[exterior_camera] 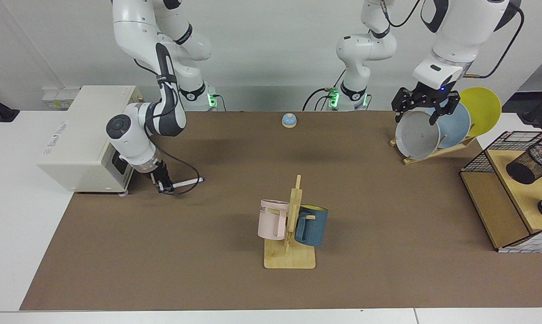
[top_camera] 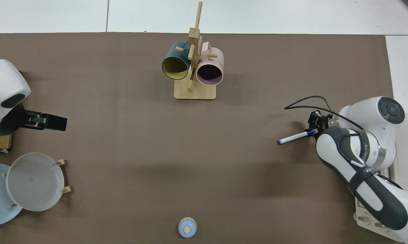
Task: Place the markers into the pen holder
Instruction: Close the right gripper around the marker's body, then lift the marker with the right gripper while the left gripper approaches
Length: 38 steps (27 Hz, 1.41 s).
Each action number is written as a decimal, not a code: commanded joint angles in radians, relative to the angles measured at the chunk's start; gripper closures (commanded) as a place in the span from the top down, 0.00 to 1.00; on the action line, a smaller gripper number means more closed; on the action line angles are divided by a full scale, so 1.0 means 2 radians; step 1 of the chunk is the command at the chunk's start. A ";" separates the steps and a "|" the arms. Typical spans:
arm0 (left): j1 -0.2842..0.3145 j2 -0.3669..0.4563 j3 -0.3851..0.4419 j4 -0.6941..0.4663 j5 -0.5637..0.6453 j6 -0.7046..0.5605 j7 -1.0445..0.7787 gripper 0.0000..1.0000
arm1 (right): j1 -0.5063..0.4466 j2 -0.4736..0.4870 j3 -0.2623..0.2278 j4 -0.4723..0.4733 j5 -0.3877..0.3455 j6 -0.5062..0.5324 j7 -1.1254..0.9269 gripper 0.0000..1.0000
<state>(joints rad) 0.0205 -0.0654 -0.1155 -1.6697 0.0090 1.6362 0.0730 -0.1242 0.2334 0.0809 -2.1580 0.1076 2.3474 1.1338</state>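
The right gripper [exterior_camera: 164, 187] is down low on the brown mat, just in front of the beige box [exterior_camera: 84, 135] at the table's edge. The marker [exterior_camera: 187, 181] lies flat on the mat, and the gripper sits at one end of it, the white barrel running away from the fingers toward the middle of the table. From above the same gripper [top_camera: 313, 128] meets the marker [top_camera: 293, 137] at its blue-banded end, while the dark tip at the far end points toward the open mat. The fingers look drawn in around that end of the pen, but they are small and partly hidden under the wrist, so I cannot tell whether they actually pinch it or merely bracket it.

The left gripper [exterior_camera: 425, 110] waits up in the air by the plate rack, in front of the grey plate [exterior_camera: 417, 134], its two black fingers spread apart with nothing between them. In the top view it shows as a black bar [top_camera: 44, 122] jutting from the white arm.

The pen holder [exterior_camera: 531, 163] is far across the table from the marker, standing upright inside the wire basket [exterior_camera: 480, 161] on its wooden floor, its open mouth turned up. The mug stand [exterior_camera: 290, 258], with its pink and blue mugs, sits between the two ends of the table.
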 commanded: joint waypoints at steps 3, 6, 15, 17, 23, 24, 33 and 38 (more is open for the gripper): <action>0.005 -0.013 0.001 -0.016 -0.006 0.005 0.007 1.00 | -0.002 -0.009 0.006 -0.023 0.019 0.017 0.005 0.00; 0.005 -0.013 0.001 -0.014 -0.008 0.009 0.006 1.00 | 0.001 -0.009 0.006 -0.022 0.018 0.017 0.004 0.00; 0.004 -0.011 0.000 -0.011 -0.030 0.012 0.006 1.00 | 0.011 -0.021 0.022 0.004 0.025 -0.019 0.005 0.00; 0.004 -0.010 0.000 -0.010 -0.030 0.012 0.006 1.00 | 0.024 -0.024 0.024 0.023 0.047 -0.040 0.008 0.00; -0.004 -0.009 -0.007 -0.009 -0.032 0.021 0.008 1.00 | 0.030 -0.037 0.025 0.080 0.066 -0.119 0.012 0.00; -0.004 -0.009 -0.008 -0.009 -0.032 0.023 0.013 1.00 | 0.032 -0.041 0.025 0.086 0.066 -0.131 0.012 0.00; -0.019 -0.009 -0.018 -0.009 -0.033 0.023 0.134 1.00 | 0.065 -0.054 0.025 0.150 0.116 -0.209 0.054 0.00; -0.029 -0.009 -0.023 -0.010 -0.045 0.032 0.223 1.00 | 0.090 -0.061 0.025 0.176 0.130 -0.231 0.117 0.00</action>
<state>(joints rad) -0.0095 -0.0667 -0.1678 -1.6695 -0.0472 1.6652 0.3702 0.0226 0.1155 0.1302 -1.8595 0.3247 1.9338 1.2614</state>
